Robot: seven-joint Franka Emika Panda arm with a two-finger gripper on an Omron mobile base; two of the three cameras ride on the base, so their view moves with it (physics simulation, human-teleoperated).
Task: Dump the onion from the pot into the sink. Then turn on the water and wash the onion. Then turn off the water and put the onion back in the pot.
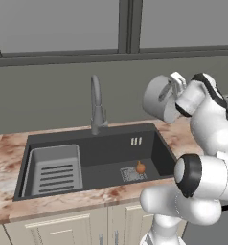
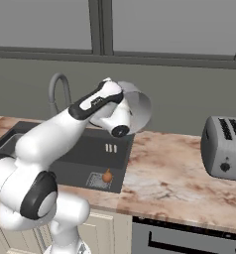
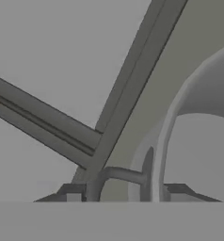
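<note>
The pale grey pot (image 1: 157, 99) hangs in the air above the right end of the sink (image 1: 87, 139), tipped onto its side. My gripper (image 1: 175, 88) is shut on its side handle (image 3: 117, 175), which runs between the fingertips (image 3: 74, 193) in the hand view. There the pot's rim (image 3: 166, 132) curves up the right side. The small orange-brown onion (image 1: 141, 167) lies on the sink floor by the square drain grate (image 1: 131, 174). From the right base view, the pot (image 2: 138, 106) sits behind the wrist and the onion (image 2: 107, 175) is down in the basin.
A grey gooseneck faucet (image 1: 96, 106) stands behind the sink. A light grey slotted rack (image 1: 55, 170) fills the basin's left part. A toaster (image 2: 224, 147) sits on the marble counter (image 2: 174, 178) to the right. A window runs along the back wall.
</note>
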